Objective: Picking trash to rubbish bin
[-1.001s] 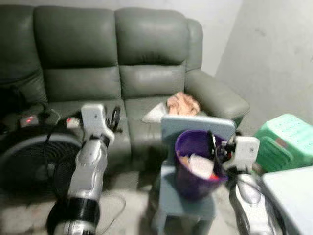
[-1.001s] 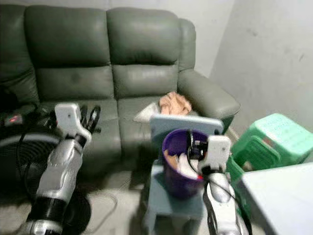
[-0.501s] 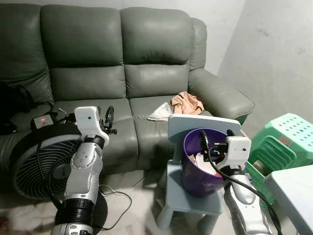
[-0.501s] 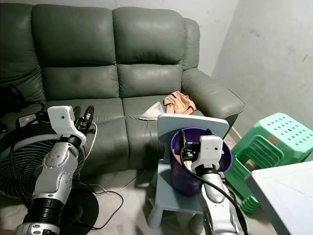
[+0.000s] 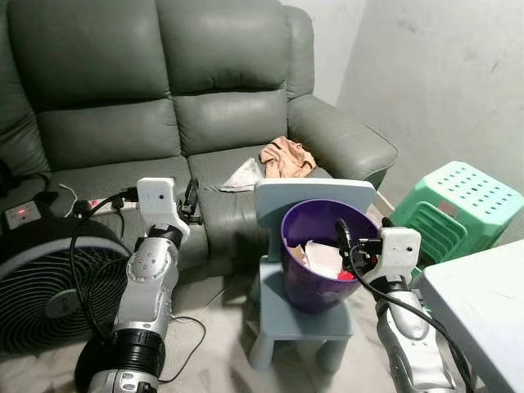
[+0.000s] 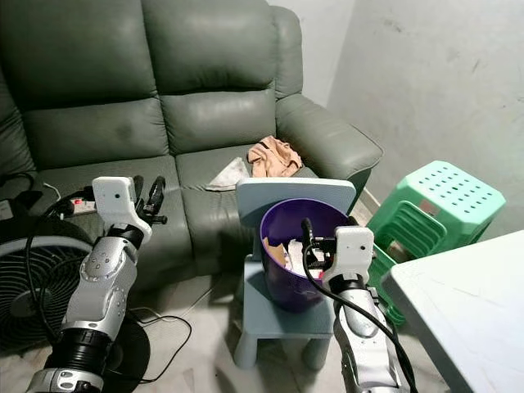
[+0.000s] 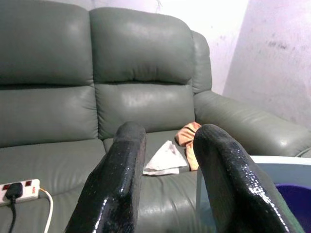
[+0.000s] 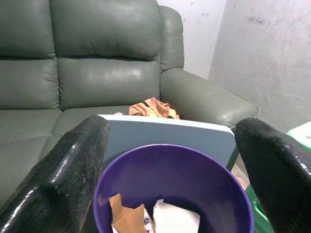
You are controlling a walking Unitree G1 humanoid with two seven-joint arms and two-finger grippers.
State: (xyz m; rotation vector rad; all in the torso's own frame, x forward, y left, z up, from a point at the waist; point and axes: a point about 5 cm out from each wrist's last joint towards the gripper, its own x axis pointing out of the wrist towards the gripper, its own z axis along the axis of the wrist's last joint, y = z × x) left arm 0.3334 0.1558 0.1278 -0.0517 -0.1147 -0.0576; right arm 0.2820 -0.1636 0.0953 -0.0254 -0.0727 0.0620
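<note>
Purple rubbish bin (image 5: 319,254) standing on the seat of a small pale-blue chair (image 5: 301,315) before a grey-green sofa (image 5: 164,98), paper trash (image 5: 321,255) inside. Right gripper (image 5: 354,246) at the bin's rim on the robot's side, jaws spread wide, nothing between them. Left gripper (image 5: 190,202) raised near the sofa seat's front edge, jaws apart by a narrow gap, empty. On the seat cushion: a white tissue (image 5: 241,176), just beside an orange cloth (image 5: 284,157). Black fan (image 5: 45,286) at left, stacked green stools (image 5: 454,205) at right.
</note>
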